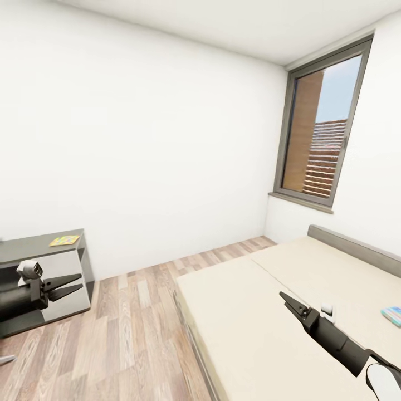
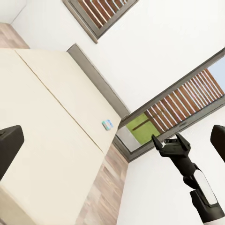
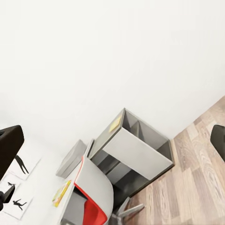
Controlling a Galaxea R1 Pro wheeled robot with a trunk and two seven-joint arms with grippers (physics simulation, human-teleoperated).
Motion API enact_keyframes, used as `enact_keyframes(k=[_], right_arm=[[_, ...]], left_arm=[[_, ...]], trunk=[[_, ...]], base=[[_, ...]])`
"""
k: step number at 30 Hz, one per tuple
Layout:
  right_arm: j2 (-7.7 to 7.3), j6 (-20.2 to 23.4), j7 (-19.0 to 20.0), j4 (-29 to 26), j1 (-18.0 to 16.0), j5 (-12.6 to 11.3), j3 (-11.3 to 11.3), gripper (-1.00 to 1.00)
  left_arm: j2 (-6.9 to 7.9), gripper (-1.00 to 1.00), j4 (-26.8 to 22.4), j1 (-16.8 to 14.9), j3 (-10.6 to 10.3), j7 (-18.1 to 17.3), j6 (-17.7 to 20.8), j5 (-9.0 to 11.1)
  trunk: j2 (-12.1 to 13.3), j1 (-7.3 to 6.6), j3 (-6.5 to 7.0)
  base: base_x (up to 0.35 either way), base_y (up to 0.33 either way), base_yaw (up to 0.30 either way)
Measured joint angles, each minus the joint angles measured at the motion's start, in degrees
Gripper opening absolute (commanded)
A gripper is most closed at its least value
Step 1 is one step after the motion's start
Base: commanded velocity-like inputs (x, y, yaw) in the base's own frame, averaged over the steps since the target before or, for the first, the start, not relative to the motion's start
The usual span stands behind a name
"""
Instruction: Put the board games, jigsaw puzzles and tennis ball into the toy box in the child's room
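Head view: white-walled room with plank floor (image 1: pixel 139 323); the cream bed (image 1: pixel 262 312) fills the lower right beneath a grey-framed window (image 1: pixel 323 128), and the dark grey lower section of the table (image 1: pixel 50 267) stands at left against the wall. A blue board game (image 1: pixel 392 315) lies on the mattress near the bed's far edge, well apart from both arms, and a small multicolour flat item, probably a jigsaw puzzle (image 1: pixel 64 240), rests on the table's lower section; the light grey toy box (image 3: pixel 71 158) sits on the desk top. Left gripper (image 1: pixel 65 285) has its fingers spread and empty over the floor beside the table; right gripper (image 1: pixel 293 305) hovers above the bed holding nothing, jaws apart as seen from the left wrist.
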Motion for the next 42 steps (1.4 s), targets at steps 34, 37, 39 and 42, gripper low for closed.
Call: enact_keyframes(k=[34, 37, 39, 42], right_arm=[[0.00, 0.1, 0.0, 0.1, 0.0, 0.0, 0.0, 1.00], [0.00, 0.0, 0.0, 0.1, 0.0, 0.0, 0.0, 1.00], [0.00, 0.0, 0.0, 0.4, 0.0, -0.1, 0.0, 1.00], [0.01, -0.1, 0.0, 0.6, 0.0, -0.1, -0.1, 1.00]], left_arm=[[0.01, 1.00, 0.0, 0.0, 0.0, 0.0, 0.0, 0.0], [0.01, 1.00, 0.0, 0.0, 0.0, 0.0, 0.0, 0.0], [0.01, 1.00, 0.0, 0.0, 0.0, 0.0, 0.0, 0.0], [0.00, 1.00, 0.0, 0.0, 0.0, 0.0, 0.0, 0.0]], trunk=[[0.0, 0.01, 0.01], [0.0, 0.00, 0.00], [0.0, 0.00, 0.00], [0.0, 0.01, 0.01]], base=[[-0.026, -0.018, 0.279], [-0.010, -0.007, 0.291], [-0.003, -0.003, 0.281], [-0.034, -0.007, 0.146]])
